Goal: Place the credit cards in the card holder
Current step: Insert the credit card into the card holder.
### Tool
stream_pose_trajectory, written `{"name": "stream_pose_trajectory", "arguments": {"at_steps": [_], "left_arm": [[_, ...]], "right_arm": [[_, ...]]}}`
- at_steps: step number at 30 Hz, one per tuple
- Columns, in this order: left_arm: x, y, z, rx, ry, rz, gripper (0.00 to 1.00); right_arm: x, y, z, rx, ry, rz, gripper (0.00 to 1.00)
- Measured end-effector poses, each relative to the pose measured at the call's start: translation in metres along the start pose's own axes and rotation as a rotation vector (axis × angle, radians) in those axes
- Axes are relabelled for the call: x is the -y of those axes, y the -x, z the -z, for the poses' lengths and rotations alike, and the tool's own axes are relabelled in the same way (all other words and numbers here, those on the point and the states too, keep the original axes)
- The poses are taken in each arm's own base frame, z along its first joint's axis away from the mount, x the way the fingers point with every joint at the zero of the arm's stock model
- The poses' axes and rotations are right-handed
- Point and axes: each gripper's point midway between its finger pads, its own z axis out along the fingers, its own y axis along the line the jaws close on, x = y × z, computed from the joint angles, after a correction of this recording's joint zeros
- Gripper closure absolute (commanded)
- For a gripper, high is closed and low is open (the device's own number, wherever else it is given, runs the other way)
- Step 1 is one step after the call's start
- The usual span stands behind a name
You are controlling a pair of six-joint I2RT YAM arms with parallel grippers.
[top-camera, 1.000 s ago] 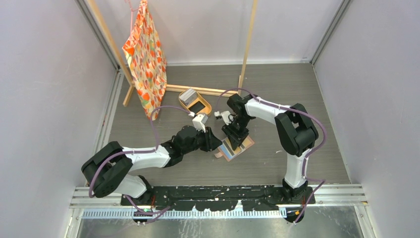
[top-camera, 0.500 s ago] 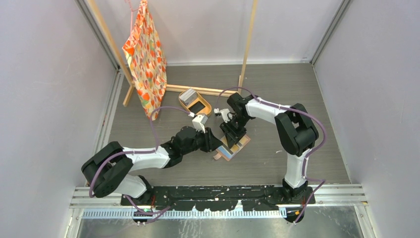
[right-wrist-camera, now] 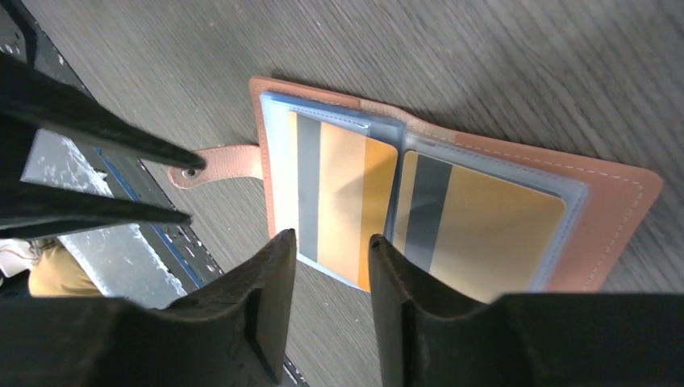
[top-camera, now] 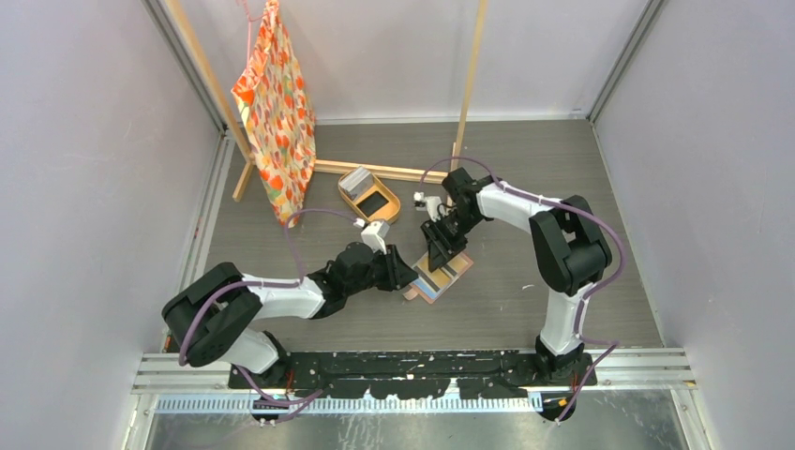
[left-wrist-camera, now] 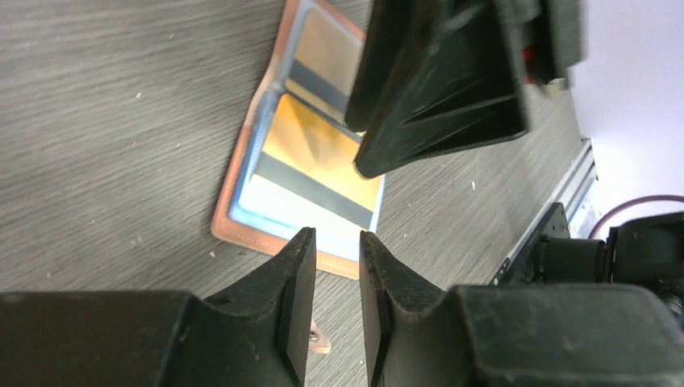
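right claw (right-wrist-camera: 331,242) has eased back off the card holder (top-camera: 441,277); left arm barely shifted. looks like a card just got seated. left claw (left-wrist-camera: 332,238): narrowly apart, empty, just short of the holder's near-left edge. holder lies open mid-counter (top-camera: 581,187), gold credit cards (right-wrist-camera: 347,193) in both pockets. right claw apart, empty, over it. more cards in the tray (top-camera: 397,204) beyond.

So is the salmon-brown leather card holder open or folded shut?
Open: the card holder lies spread flat, gold striped cards showing inside both halves.
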Motion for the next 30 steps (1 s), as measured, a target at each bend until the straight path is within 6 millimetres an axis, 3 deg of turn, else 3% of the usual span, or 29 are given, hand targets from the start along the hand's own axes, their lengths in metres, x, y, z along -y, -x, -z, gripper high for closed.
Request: {"name": "stream_pose_trajectory", "arguments": {"at_steps": [6, 9, 16, 21, 30], "left_arm": [[-0.020, -0.011, -0.003, -0.022, 0.091, 0.060, 0.78], [-0.030, -0.014, -0.005, -0.029, 0.145, 0.085, 0.80], [-0.037, -0.014, -0.013, -0.046, 0.209, 0.108, 0.84], [-0.042, -0.017, -0.015, -0.072, 0.249, 0.110, 0.86], [-0.045, -0.020, -0.019, -0.102, 0.279, 0.110, 0.85]], "right_arm": [[-0.002, 0.012, 0.007, 0.058, -0.013, 0.012, 0.89], [0.003, 0.015, 0.007, 0.067, -0.043, 0.002, 0.94], [0.018, 0.016, 0.005, 0.060, -0.133, 0.000, 0.96], [0.023, 0.012, -0.007, 0.017, -0.165, 0.001, 0.96], [0.011, 0.012, -0.015, -0.012, -0.136, 0.031, 0.97]]}}
